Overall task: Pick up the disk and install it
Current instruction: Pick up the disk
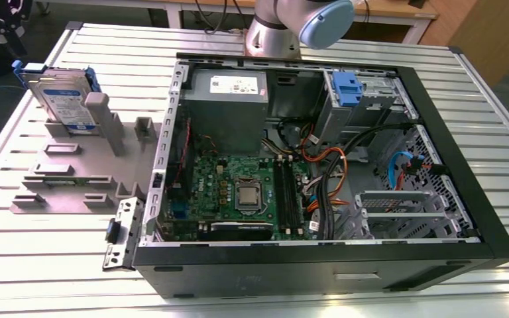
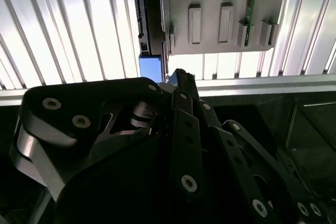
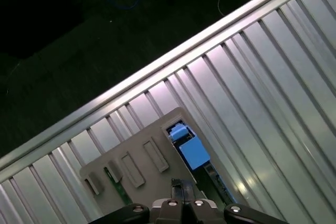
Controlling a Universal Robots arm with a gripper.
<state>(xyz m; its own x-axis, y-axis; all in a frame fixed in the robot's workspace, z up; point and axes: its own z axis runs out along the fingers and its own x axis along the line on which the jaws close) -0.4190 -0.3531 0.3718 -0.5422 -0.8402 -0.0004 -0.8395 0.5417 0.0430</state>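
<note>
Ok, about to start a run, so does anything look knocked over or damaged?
Nothing stands out. The disk stands on edge in its grey holder, and the open computer case lies flat on the table.

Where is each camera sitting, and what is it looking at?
Exterior view: off the arm, high up, looking down at the open computer and the disk standing in its grey holder; the arm shows beyond.
First wrist view: on the arm, looking down past the gripper at holder, disk and table edge.
Second wrist view: on the arm, close behind the gripper, facing the holder.
All three share disk and holder.
</note>
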